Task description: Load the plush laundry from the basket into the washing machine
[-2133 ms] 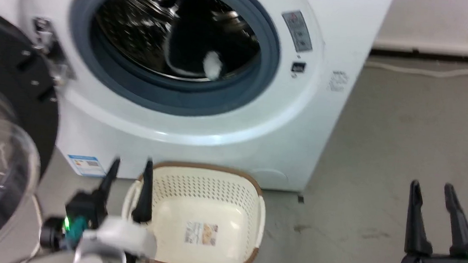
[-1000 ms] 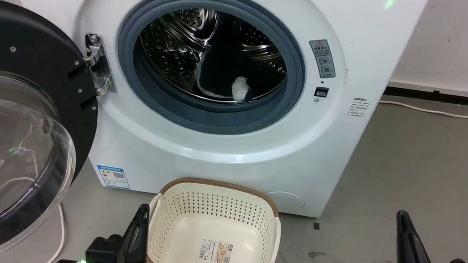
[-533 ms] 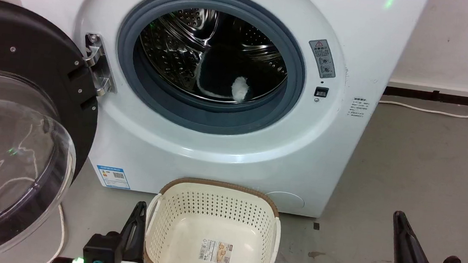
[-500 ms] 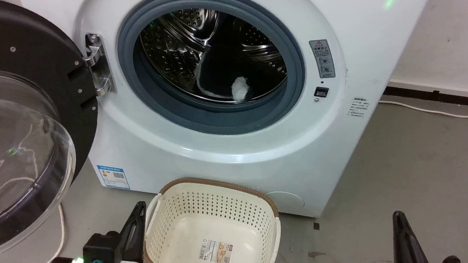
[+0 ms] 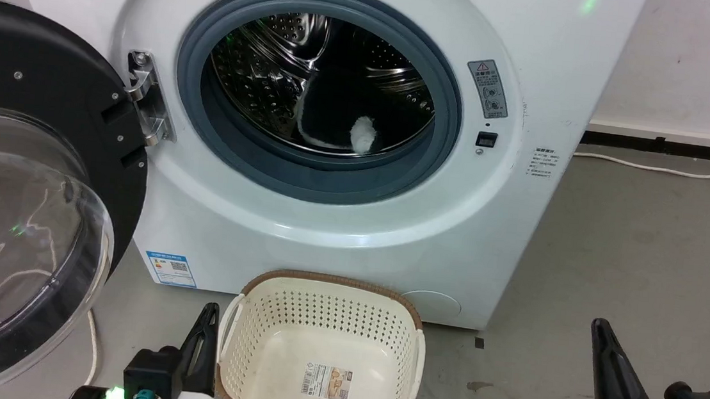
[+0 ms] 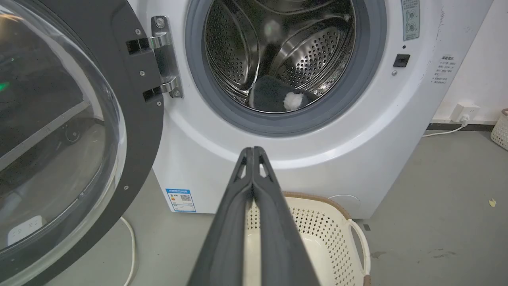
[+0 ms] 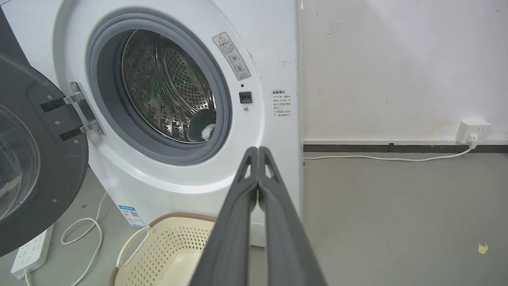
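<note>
washing machine (image 5: 339, 237) fills the upper middle of the head view, black-framed clear door (image 5: 27, 196) swung open at the left edge. plush laundry (image 5: 337, 114) sits inside the steel drum (image 5: 256, 75), low in the opening behind the grey door ring (image 5: 311, 183): a black bundle with a white furry tip at its lower right. basket (image 5: 329, 279) stands on the grey floor (image 5: 614, 248) at bottom centre, just in front of the washer's base, upright, its cream floor and label (image 5: 327, 381) in plain view. left gripper (image 5: 211, 310) is at lower left, just beside the basket's left handle, apart from it as far as can be told. its wrist view shows the two dark fingers (image 6: 238, 206) pressed together, holding nothing, pointing at the drum opening. right gripper (image 5: 599, 327) is at lower right over bare floor, well apart from the basket. its wrist view shows the fingers (image 7: 238, 214) pressed together too, nothing between them. white cable (image 5: 666, 169) runs along the wall base at upper right. power strip (image 7: 29, 252) lies at lower left of the right wrist view.
</note>
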